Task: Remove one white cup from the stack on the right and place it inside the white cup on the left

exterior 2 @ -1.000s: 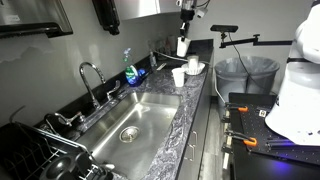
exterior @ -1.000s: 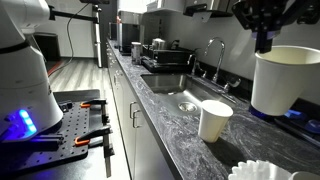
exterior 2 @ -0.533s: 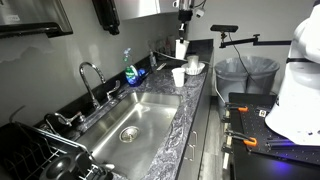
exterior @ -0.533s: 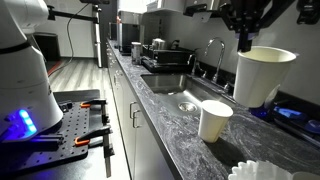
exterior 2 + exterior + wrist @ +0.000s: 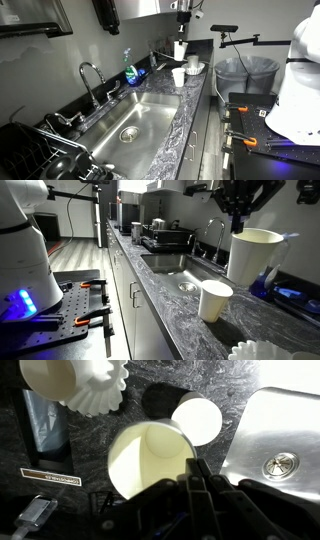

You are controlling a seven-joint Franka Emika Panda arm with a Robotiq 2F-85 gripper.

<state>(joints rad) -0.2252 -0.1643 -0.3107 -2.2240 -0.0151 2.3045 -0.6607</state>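
Note:
My gripper (image 5: 238, 222) is shut on the rim of a white cup (image 5: 254, 258) and holds it in the air above the grey counter. The held cup also shows in an exterior view (image 5: 181, 48) and in the wrist view (image 5: 148, 460), where the fingers (image 5: 196, 472) pinch its rim. A second white cup (image 5: 213, 300) stands upright on the counter, below and to one side of the held one. It also shows in an exterior view (image 5: 178, 77) and in the wrist view (image 5: 198, 420), close beside the held cup.
A stack of white fluted paper filters (image 5: 256, 352) (image 5: 88, 388) lies on the counter near the cups. A steel sink (image 5: 130, 122) (image 5: 280, 445) with a faucet (image 5: 214, 232) lies along the counter. A blue soap bottle (image 5: 131, 72) stands by the wall. A dish rack (image 5: 165, 235) stands farther along.
My gripper has carried the held cup sideways toward the standing cup, leftward in the exterior view. The standing cup and the filters have not moved.

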